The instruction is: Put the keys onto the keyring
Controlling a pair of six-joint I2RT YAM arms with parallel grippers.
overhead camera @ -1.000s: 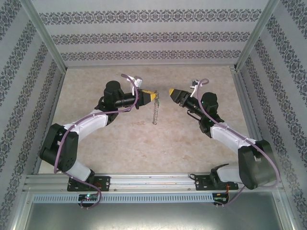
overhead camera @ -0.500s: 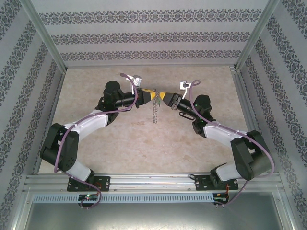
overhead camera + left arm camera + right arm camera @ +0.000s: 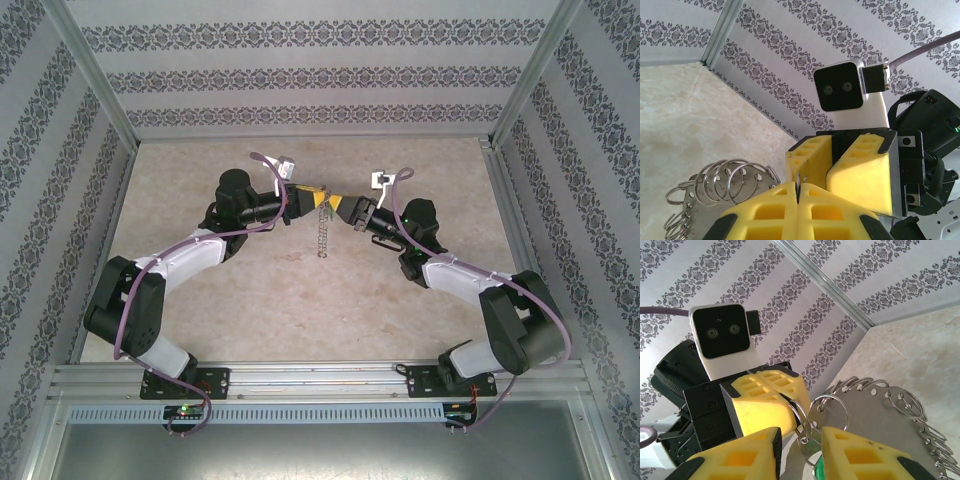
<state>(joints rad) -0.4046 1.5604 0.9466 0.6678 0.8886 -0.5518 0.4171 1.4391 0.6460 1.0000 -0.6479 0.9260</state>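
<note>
Yellow finger pads meet nose to nose over the far half of the table (image 3: 250, 300), and I read the scene from there. My left gripper (image 3: 317, 197) is pressed fully together on the keyring (image 3: 321, 236): in the left wrist view a thin metal edge is pinched in the seam between its pads. From above, the keyring hangs off those fingertips edge-on, a thin grey strip whose long axis runs from the grip toward the near edge of the table. The right wrist view shows its face instead, a flat grey round plate with holes along the rim and small split rings (image 3: 905, 405) threaded through them, fanning out to the right.

My right gripper (image 3: 341, 207) reaches in from the right, its tips just beside the left gripper's, with a clear gap between its two fingers. The key (image 3: 817, 473) sits low in that gap. I see just its green head at the bottom edge of the right wrist view, so I cannot tell which way the blade points, nor whether the fingers actually press on it. One split ring lies in the gap just above the green head.
</note>
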